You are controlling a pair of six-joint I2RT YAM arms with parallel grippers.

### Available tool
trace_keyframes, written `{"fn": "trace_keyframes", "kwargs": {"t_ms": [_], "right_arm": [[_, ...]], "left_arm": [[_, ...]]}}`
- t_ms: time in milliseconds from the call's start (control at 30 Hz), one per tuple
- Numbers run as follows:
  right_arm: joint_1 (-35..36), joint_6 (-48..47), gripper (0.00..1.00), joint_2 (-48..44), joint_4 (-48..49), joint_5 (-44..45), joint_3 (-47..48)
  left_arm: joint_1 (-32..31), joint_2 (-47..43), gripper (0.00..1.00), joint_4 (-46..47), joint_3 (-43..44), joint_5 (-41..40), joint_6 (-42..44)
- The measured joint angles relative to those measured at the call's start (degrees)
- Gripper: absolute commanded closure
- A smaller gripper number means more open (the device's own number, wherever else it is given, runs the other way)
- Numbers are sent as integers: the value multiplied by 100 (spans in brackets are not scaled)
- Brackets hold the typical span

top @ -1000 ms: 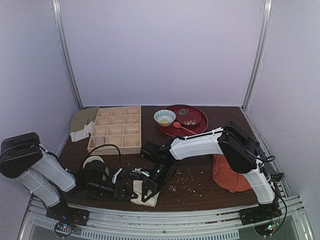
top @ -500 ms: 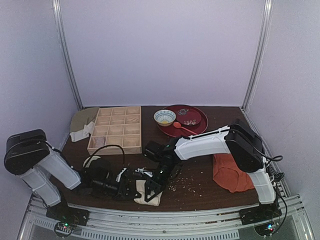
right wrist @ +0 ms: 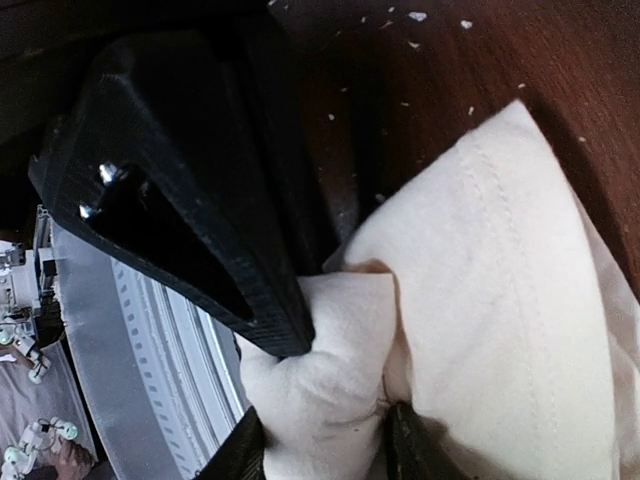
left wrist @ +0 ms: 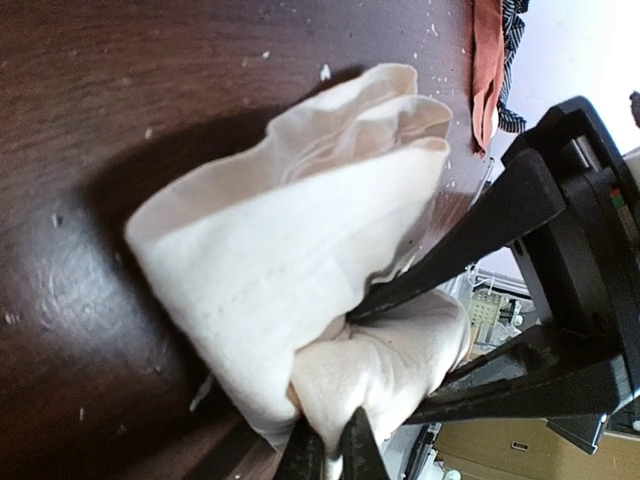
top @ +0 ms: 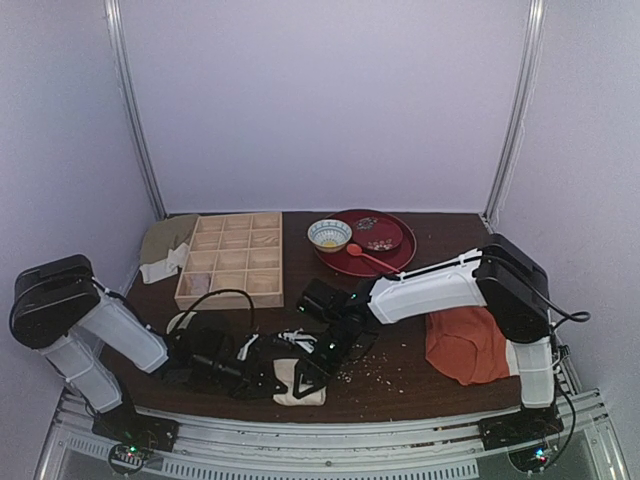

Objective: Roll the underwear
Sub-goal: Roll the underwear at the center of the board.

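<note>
The cream underwear (top: 298, 383) lies bunched in a compact folded bundle at the near edge of the table. My left gripper (top: 272, 375) comes from the left and is shut on a fold of it; the left wrist view shows the cloth (left wrist: 290, 270) pinched between its fingertips (left wrist: 302, 462). My right gripper (top: 312, 370) comes from the right and is shut on a thick roll of the same cloth (right wrist: 480, 330), seen between its fingers in the right wrist view. The two grippers nearly touch over the bundle.
A wooden compartment tray (top: 233, 258) stands at the back left with a beige cloth (top: 165, 243) beside it. A red plate (top: 366, 241) with a bowl (top: 329, 234) and spoon is at the back. An orange-red garment (top: 468, 345) lies right. Crumbs are scattered mid-table.
Both grippers have shifted slightly right along the near edge with the underwear, and the bundle looks more compact. The right arm's elbow has swung to the right.
</note>
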Motion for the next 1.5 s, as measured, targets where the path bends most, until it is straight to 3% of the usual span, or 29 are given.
{"fn": "trace_keyframes", "kwargs": {"t_ms": [400,833,1067,1500], "right_arm": [[367,42,60,-1154,1145,1910,-1274],[1451,-796,57,-1731,1366,4325,-1572],[2002,-1351,57,-1659,1353,5012,-1572],[2164,-1893,60,-1261,1423,5622,-1580]], "left_arm": [[0,7,100,-481,328,-83,7],[0,125,100,-529,424,17,46],[0,160,100,-529,442,76,50],[0,199,100,-531,466,133,52]]}}
